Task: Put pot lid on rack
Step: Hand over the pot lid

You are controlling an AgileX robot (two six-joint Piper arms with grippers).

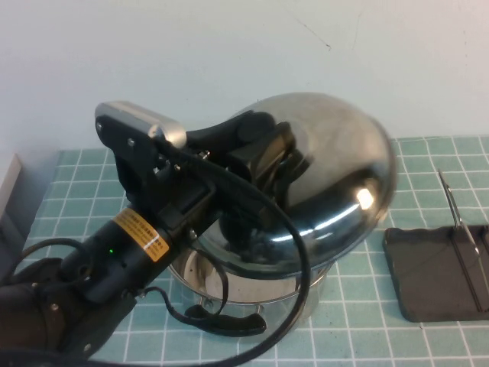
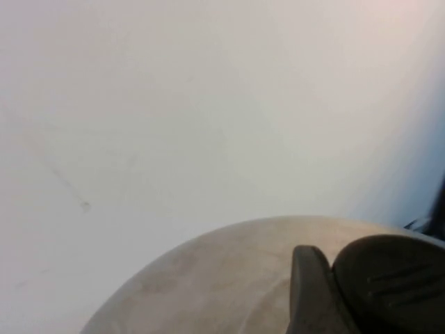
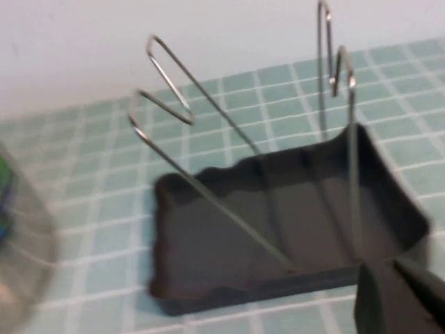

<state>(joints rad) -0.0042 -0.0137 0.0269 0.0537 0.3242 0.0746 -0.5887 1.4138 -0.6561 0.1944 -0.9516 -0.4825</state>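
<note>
The steel pot (image 1: pixel 244 294) stands on the tiled surface (image 1: pixel 359 329) beneath the raised pot lid (image 1: pixel 336 176), shiny, domed and tilted, with the left gripper (image 1: pixel 267 164) clenched on its centre. The rack (image 1: pixel 443 267) sits well to the right. Only the right wrist view shows the right gripper (image 3: pixel 400 299) near the rack (image 3: pixel 278 229); its jaws cannot be judged.

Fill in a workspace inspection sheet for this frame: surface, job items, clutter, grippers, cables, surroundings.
Surface: teal checked mat.
Job's things: pot lid lifted and tilted above the steel pot; rack on the mat to the robot's right, nothing in it.
Clutter: nothing seen.
Grippers: left gripper shut on the pot lid at its centre; right gripper only partly visible in its wrist view, close to the rack's tray.
Cables: black cable looping off the left arm in front of the pot.
Surroundings: plain pale wall behind.
</note>
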